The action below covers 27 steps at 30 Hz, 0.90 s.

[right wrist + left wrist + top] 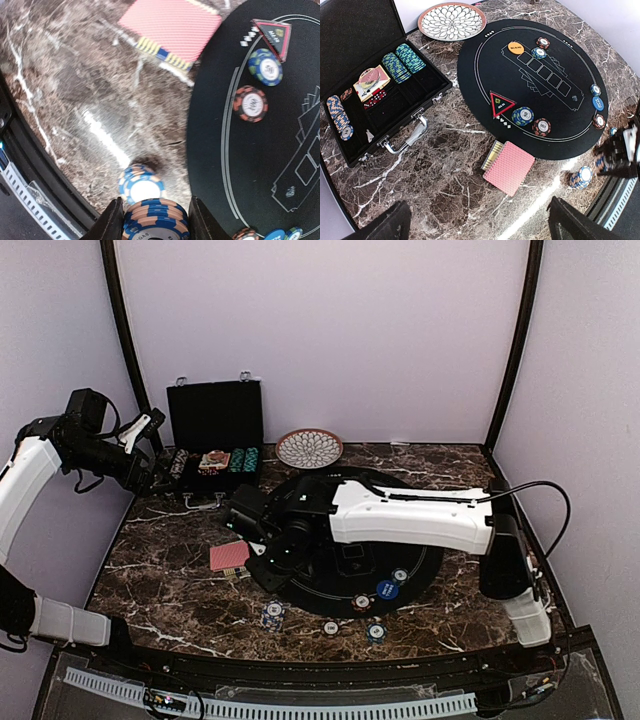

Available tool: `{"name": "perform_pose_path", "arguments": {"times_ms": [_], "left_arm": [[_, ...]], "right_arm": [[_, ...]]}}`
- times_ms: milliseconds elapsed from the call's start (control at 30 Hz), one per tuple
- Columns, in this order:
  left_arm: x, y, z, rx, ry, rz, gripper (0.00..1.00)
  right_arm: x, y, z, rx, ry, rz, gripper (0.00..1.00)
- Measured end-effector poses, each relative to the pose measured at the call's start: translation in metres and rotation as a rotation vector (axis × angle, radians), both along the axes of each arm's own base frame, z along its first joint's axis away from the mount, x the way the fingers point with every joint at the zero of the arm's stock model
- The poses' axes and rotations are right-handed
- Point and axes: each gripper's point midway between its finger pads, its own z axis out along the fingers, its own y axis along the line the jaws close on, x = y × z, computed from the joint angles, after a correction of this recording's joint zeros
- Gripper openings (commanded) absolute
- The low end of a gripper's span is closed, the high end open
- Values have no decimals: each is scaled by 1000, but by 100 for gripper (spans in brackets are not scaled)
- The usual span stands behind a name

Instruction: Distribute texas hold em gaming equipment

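My right gripper point(155, 210) is shut on a stack of blue-and-orange poker chips point(156, 222), held above the marble. Below it stands another chip stack point(142, 186), beside the round black mat point(280, 165). From above, that gripper point(240, 516) hangs over the mat's left side. A red-backed deck of cards point(509, 167) lies on the marble by the mat. On the mat sit a red triangle marker point(501, 103), an orange disc point(515, 48), a blue disc point(598, 103) and single chips point(522, 116). My left gripper point(477, 205) is open and empty, raised at the far left point(150, 445).
An open black case point(355, 30) with chip rows and cards stands at the back left. A patterned dish point(452, 21) sits behind the mat. More chips point(375, 632) lie near the front rail point(300, 705). Purple walls close in the table.
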Motion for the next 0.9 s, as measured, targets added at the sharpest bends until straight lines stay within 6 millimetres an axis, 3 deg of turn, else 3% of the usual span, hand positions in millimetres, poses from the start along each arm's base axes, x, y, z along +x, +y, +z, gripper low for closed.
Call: {"name": "perform_pose_path", "arguments": {"times_ms": [133,367,600,900], "left_arm": [[0,0,0,2,0,1,99],[0,1,-1,6,0,4,99],[1,1,0,7,-1,6,99],[1,2,0,8,-1,7,99]], "right_arm": [[32,-16,1,-3,-13,-67,5],[77,-46,-22,-44,-7,-170,5],[79,-43,-33,-49,-5,-164,8],[80,-33,-75,-78,14,-159,9]]}}
